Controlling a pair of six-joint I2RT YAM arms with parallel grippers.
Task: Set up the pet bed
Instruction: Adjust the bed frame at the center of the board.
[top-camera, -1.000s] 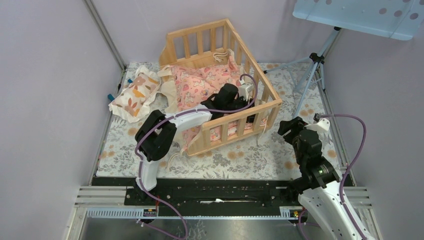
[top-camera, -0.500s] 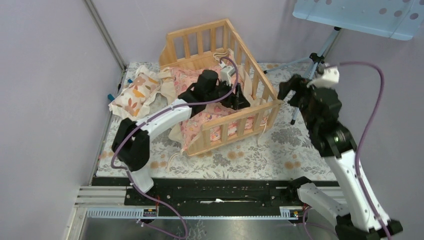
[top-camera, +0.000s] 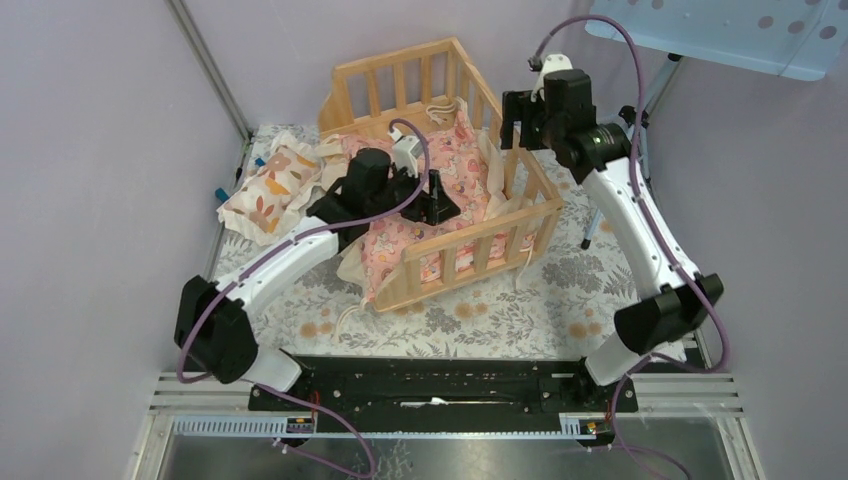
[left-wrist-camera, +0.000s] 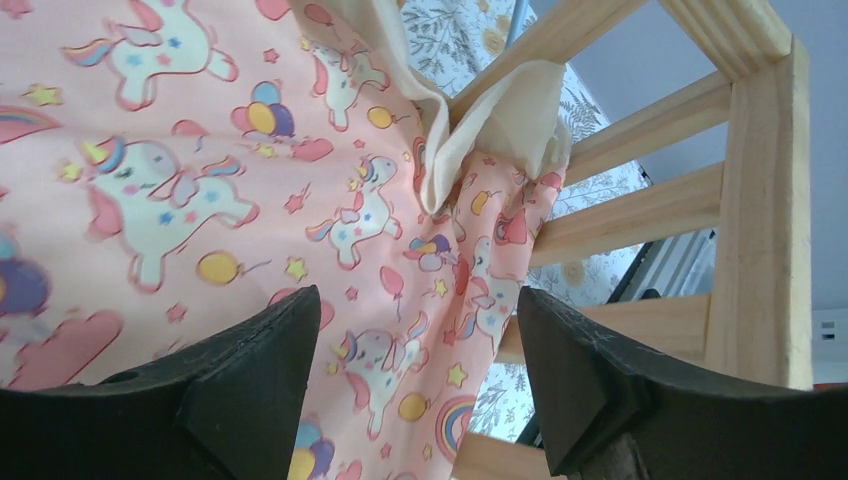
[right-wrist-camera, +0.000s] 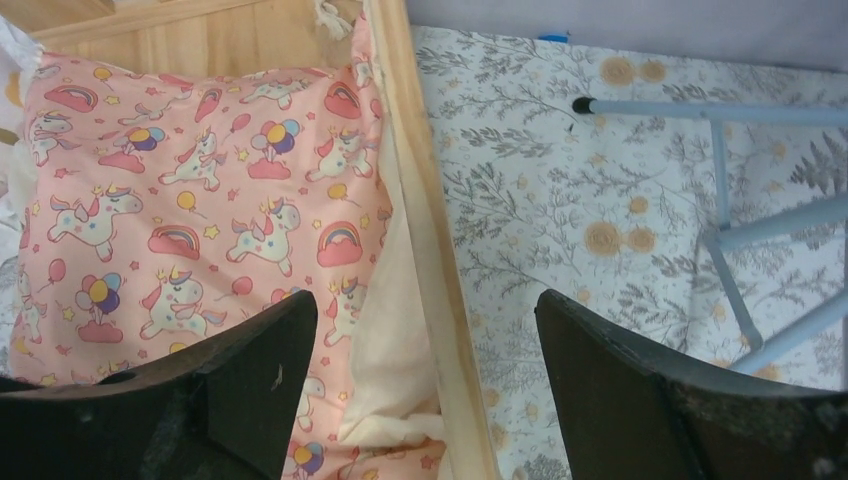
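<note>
The pet bed (top-camera: 480, 232), a light wooden frame with slatted rails, stands on the floral mat. A pink unicorn cushion (top-camera: 462, 165) with a cream ruffle lies inside it, its near-left part spilling over the open side. My left gripper (top-camera: 437, 203) hovers low over the cushion inside the bed. In the left wrist view it (left-wrist-camera: 415, 390) is open, with pink fabric (left-wrist-camera: 200, 200) below and the rails (left-wrist-camera: 760, 200) to the right. My right gripper (top-camera: 514, 122) hangs open above the bed's right rail (right-wrist-camera: 415, 200), straddling it from above without touching; the cushion (right-wrist-camera: 200, 200) lies left of that rail.
A small cream pillow with orange leaves (top-camera: 272, 185) lies on the mat left of the bed. A tripod (top-camera: 625, 130) stands at the right, its legs (right-wrist-camera: 740, 110) on the floral mat (top-camera: 560, 300). A pale blue board (top-camera: 720, 30) overhangs the top right. Purple walls enclose the area.
The left gripper has drawn back leftwards across the cushion and opened. The right arm has risen from the near right and swung over the bed's right rail, opening wider.
</note>
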